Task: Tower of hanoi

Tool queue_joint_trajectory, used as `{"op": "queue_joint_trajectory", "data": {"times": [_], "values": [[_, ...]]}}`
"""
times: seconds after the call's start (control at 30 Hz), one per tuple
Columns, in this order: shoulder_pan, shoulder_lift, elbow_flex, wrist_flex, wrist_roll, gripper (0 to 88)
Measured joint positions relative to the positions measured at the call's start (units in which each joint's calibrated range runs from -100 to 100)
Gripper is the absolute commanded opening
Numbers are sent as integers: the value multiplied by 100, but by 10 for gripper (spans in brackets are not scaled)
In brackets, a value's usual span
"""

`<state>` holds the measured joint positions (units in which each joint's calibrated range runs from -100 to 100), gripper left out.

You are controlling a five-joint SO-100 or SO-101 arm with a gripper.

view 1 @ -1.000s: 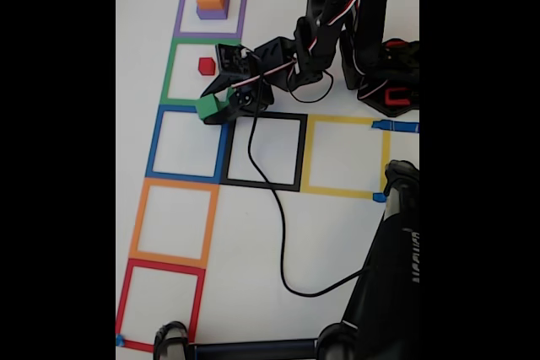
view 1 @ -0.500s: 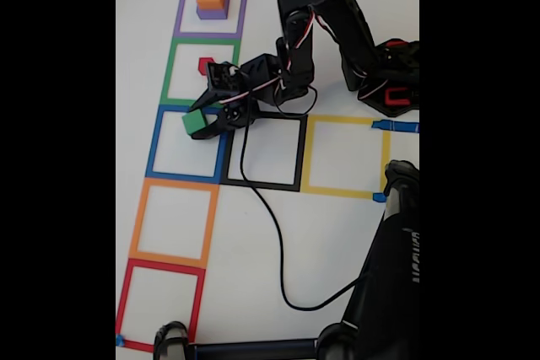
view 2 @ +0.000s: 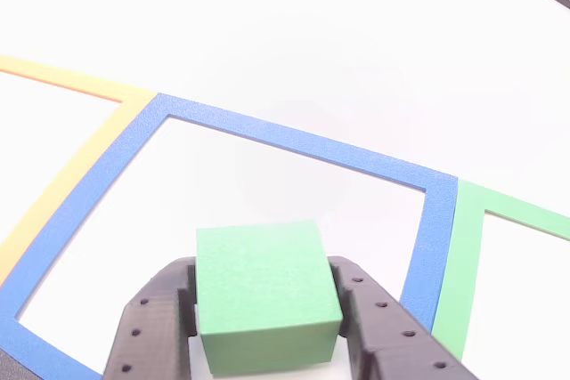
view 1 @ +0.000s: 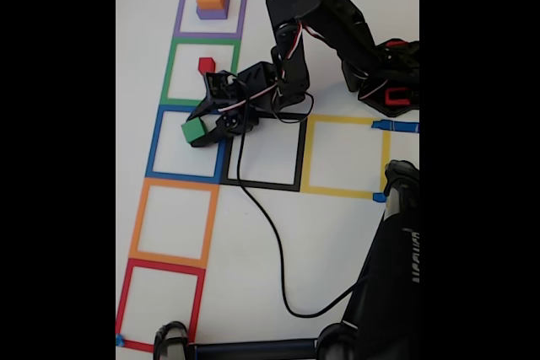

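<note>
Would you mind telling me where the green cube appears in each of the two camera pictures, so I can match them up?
Fixed view: the green cube sits left of centre, between the gripper's fingers, over the blue tape square's upper part.
Other view: the green cube is at bottom centre, gripped by the black fingers.
Shared landmark: the blue tape square.

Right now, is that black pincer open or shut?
Shut: the black pincer has both fingers pressed against the small plain green cube.
</note>
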<state>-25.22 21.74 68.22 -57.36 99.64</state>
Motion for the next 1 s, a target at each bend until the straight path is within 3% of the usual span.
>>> {"op": "queue_joint_trajectory", "data": {"times": [0.3,0.53,0.67,0.77,1.0], "values": [[0,160,0,-129,0,232],[-23,186,-35,-242,0,257],[-47,186,-35,-282,0,222],[-47,-8,-35,-177,0,132],[-35,-1503,-35,1427,0,7]]}}
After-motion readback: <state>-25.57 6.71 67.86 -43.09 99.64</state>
